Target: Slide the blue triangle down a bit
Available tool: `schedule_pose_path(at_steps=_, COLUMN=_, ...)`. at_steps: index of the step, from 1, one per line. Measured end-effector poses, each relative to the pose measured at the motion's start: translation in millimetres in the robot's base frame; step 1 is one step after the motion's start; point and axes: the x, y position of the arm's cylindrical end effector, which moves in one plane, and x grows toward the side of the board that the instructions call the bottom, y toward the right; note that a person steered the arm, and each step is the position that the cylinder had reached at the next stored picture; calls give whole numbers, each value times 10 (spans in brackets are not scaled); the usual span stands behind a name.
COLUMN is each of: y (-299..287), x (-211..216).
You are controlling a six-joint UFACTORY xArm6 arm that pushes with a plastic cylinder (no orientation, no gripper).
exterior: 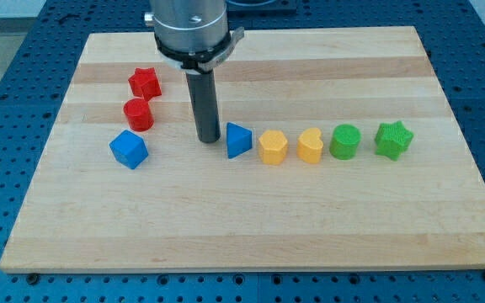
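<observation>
The blue triangle [237,140] lies near the middle of the wooden board [251,219]. My tip [207,140] stands just to the triangle's left, a small gap apart from it, at about the same height in the view. The rod rises straight up to the arm's grey end at the view's top.
A blue cube [129,149] lies to the tip's left. A red cylinder [139,114] and a red star [144,82] lie up-left. Right of the triangle runs a row: yellow hexagon [273,146], yellow heart [310,146], green cylinder [344,140], green star [393,139].
</observation>
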Motion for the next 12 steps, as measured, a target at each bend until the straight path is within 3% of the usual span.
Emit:
schedule_pose_path(at_steps=1, y=-41, x=395)
schedule_pose_path(at_steps=3, y=-129, x=-176)
schedule_pose_path(at_steps=4, y=236, x=-380)
schedule_pose_path(at_steps=12, y=405, x=-132)
